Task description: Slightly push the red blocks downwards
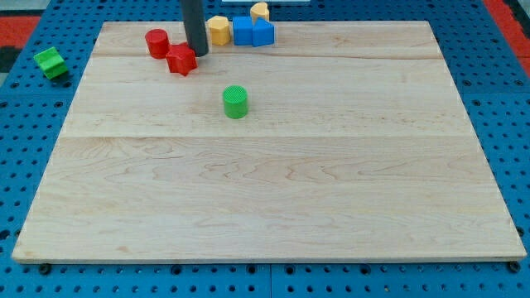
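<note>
At the back of the surface (265,199), left of centre, my tip (199,53) touches the red star block (181,60); red cylinder (157,43) just left. No jaws exist. Both seem light, stiff, slippery: push their far sides.

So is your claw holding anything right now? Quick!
No claw here, just a rod: it holds nothing.
My tip sits at the upper right of the red star-like block; touching or not, I cannot tell. The red cylinder is to the view's left.
</note>
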Motion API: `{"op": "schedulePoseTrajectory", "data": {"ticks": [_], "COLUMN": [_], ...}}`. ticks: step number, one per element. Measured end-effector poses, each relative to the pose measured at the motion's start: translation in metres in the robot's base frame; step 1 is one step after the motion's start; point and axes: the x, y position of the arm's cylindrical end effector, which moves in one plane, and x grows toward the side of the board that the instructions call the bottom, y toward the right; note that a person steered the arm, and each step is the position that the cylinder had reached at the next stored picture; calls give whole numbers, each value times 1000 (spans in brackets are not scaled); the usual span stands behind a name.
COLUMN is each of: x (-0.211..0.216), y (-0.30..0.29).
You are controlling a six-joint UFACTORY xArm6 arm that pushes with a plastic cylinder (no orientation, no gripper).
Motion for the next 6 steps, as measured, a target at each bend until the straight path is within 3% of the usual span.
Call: {"op": "schedulePoseTrajectory", "data": {"ticks": [3,6], "x": [-46,-25], "y": [-31,-156]}}
